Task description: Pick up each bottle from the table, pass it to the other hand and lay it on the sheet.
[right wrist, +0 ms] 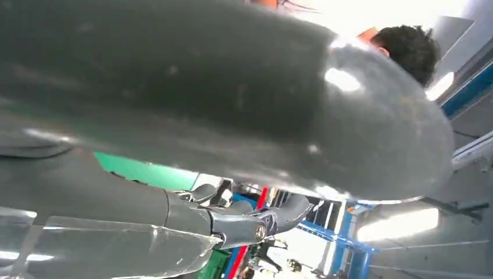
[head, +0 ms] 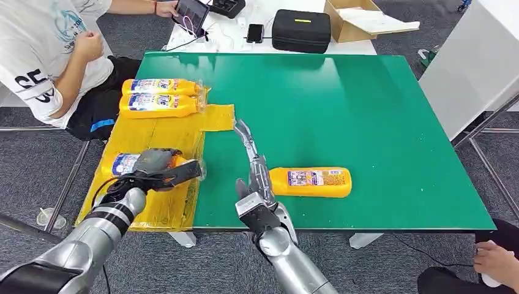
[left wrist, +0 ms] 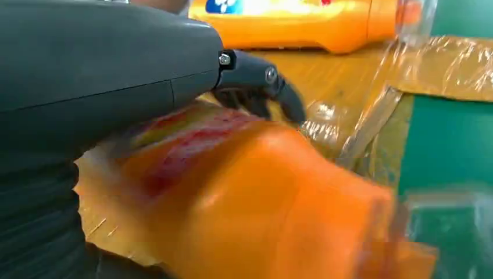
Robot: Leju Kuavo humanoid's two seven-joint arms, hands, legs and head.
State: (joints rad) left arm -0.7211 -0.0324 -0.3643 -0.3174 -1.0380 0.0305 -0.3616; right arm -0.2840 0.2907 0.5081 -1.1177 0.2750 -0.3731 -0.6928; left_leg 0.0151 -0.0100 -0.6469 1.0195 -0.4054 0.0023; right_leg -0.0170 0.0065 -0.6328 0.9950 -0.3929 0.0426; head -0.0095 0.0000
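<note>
An orange bottle lies on the yellow sheet near the table's front left, and my left hand grips it from above. In the left wrist view the same bottle is blurred under the hand. Two more orange bottles lie side by side at the sheet's far end; one bottle is visible past my fingers. Another orange bottle lies on the green table near the front edge. My right hand is beside its cap end, fingers stretched straight, holding nothing.
A person in a white shirt sits at the table's far left beside the sheet. A black case, a cardboard box and a phone lie on the white table behind, and a person's hand holds a tablet there. Someone's hand is at bottom right.
</note>
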